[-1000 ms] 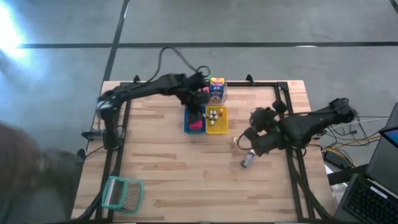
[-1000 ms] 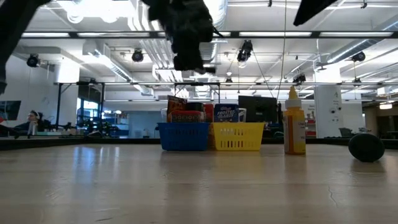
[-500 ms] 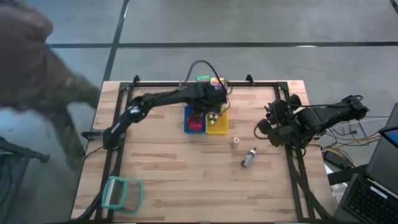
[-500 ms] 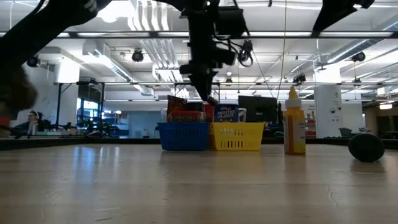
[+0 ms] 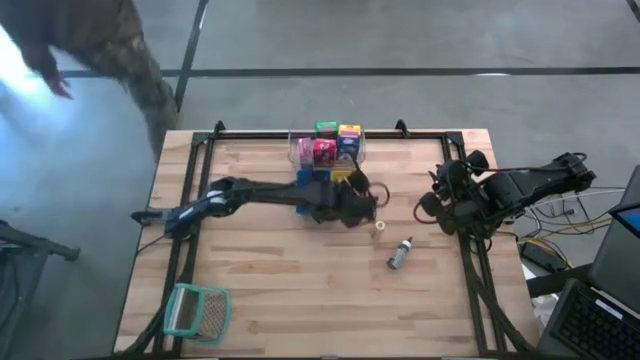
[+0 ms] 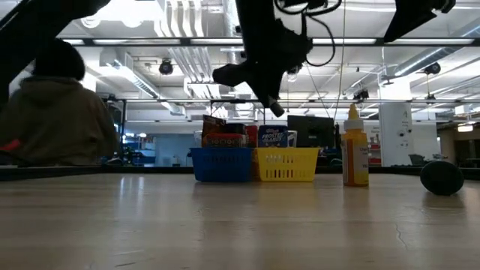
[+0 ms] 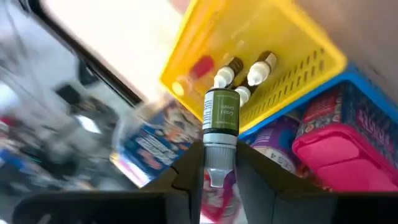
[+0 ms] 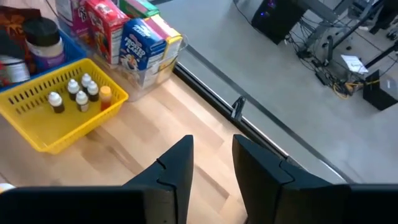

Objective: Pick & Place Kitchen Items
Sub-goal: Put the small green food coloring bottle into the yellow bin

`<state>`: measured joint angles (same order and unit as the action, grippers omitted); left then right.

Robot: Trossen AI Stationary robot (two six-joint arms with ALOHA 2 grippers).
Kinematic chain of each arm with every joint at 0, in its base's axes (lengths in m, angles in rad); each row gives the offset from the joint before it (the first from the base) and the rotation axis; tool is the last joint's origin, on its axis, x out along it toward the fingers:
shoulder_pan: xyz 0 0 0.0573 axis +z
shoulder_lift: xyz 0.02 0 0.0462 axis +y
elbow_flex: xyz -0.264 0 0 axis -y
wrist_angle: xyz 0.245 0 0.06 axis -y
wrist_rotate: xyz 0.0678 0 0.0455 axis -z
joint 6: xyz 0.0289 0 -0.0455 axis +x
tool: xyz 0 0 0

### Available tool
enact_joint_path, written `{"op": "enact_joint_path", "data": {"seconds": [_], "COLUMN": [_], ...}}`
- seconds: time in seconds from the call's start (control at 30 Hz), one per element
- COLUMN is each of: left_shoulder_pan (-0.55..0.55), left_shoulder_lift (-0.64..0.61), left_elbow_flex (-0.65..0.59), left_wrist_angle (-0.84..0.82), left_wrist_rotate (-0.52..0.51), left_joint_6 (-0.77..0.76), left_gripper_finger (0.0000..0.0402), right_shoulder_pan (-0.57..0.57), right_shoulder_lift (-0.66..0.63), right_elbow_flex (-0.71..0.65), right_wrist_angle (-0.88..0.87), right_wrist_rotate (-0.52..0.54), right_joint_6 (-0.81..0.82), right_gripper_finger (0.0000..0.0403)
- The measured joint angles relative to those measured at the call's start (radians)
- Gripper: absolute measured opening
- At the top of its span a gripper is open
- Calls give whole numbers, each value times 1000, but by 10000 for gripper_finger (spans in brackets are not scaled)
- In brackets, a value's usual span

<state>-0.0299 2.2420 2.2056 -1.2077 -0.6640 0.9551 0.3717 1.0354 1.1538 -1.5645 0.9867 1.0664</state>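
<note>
The left tool [image 7: 221,169] is clenched on a small green-labelled bottle [image 7: 221,115], gripped at its pale cap end between both fingers, and hangs above the yellow tray [image 7: 298,74] near the middle of the desk [image 5: 300,285]. The right tool [image 8: 211,155] stands released and empty at the desk's right edge, well apart from the trays. Progress is judged as well advanced: the yellow tray holds several small bottles, the blue tray [image 7: 367,87] beside it holds a pink packet [image 7: 336,149] and a jar, and the clear tub [image 5: 325,148] behind them holds upright cartons. Remaining on the bare wood are a grey bottle [image 5: 399,256] lying on its side and an upright yellow bottle [image 6: 355,150] (both on the right arm's side). A teal-rimmed mesh basket [image 5: 197,310] sits at the near left corner. The desk is light planked wood within a dark frame; beyond it lies a grey floor, a person [image 5: 90,40] at the far left, and a room with ceiling lights.
</note>
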Motion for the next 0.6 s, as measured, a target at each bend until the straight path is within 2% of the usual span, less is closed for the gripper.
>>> {"op": "enact_joint_path", "data": {"seconds": [0.23,0.33,0.5,0.6], "left_shoulder_pan": [-79,-78,-68,-65], "left_shoulder_lift": [43,63,115,137], "left_elbow_flex": [-3,-3,-3,-3], "left_wrist_angle": [90,91,84,70], "left_wrist_rotate": [-143,-174,-361,-369], "left_joint_6": [217,245,305,283], "left_gripper_finger": [85,84,84,84], "right_shoulder_pan": [1,1,1,1], "right_shoulder_lift": [-26,-41,-73,-89], "right_elbow_flex": [-24,-39,-68,-79], "right_wrist_angle": [-1,-2,-2,-1], "right_wrist_rotate": [1,1,0,0], "right_joint_6": [-35,-45,-71,-77], "right_gripper_finger": [119,121,115,106]}}
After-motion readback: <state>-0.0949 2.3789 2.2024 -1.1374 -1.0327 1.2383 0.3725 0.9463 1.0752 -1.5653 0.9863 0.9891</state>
